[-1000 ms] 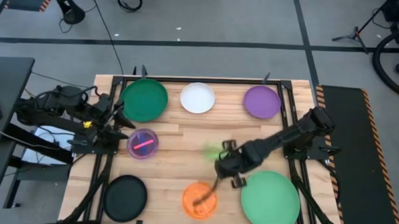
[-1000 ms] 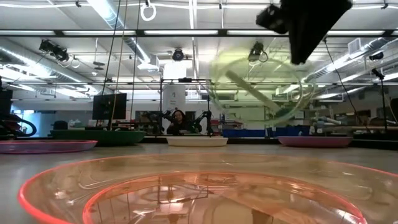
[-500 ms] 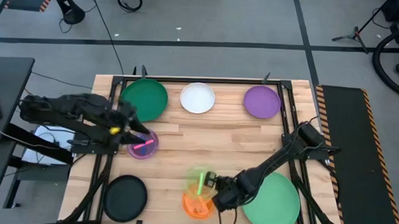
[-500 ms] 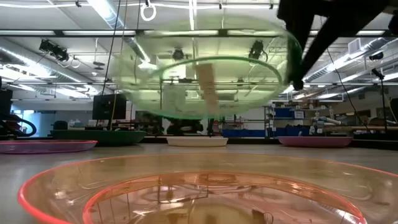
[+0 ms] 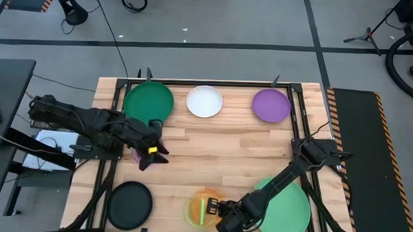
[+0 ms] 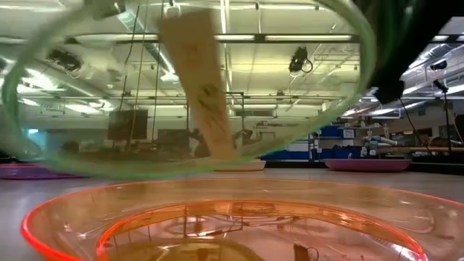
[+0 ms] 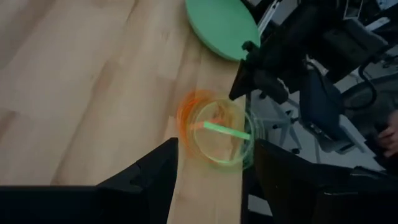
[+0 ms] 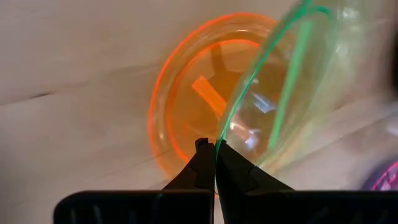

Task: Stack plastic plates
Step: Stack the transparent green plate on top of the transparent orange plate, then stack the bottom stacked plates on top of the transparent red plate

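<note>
My right gripper (image 5: pixel 222 213) is near the table's near edge, shut on the small translucent lime plate (image 5: pixel 204 211). It holds that plate over the small orange plate (image 5: pixel 191 210), which lies flat on the table. In the low view the lime plate (image 6: pixel 188 94) hangs tilted just above the orange plate (image 6: pixel 217 225). My left gripper (image 5: pixel 152 152) is open over the small pink plate (image 5: pixel 134 155), which it mostly hides. The left wrist view shows its open fingers (image 7: pixel 149 180) but no pink plate. My right gripper pinches the lime plate's rim (image 8: pixel 219 138) between its two fingertips (image 8: pixel 202 163), on the edge toward the table's right. The plate is tilted above the orange plate (image 8: pixel 186 106). Whether its low edge touches the orange plate I cannot tell.
Along the far edge lie a large dark green plate (image 5: pixel 149 104), a white plate (image 5: pixel 205 101) and a purple plate (image 5: pixel 271 105). A black plate (image 5: pixel 130 203) sits near left, and a large light green plate (image 5: pixel 286 210) near right, under the right arm. Bare wood fills the middle.
My right gripper has carried the lime plate from the table's middle toward the near edge and down, until it hangs over the orange plate. My left gripper has moved from the left edge toward the right, over the pink plate.
</note>
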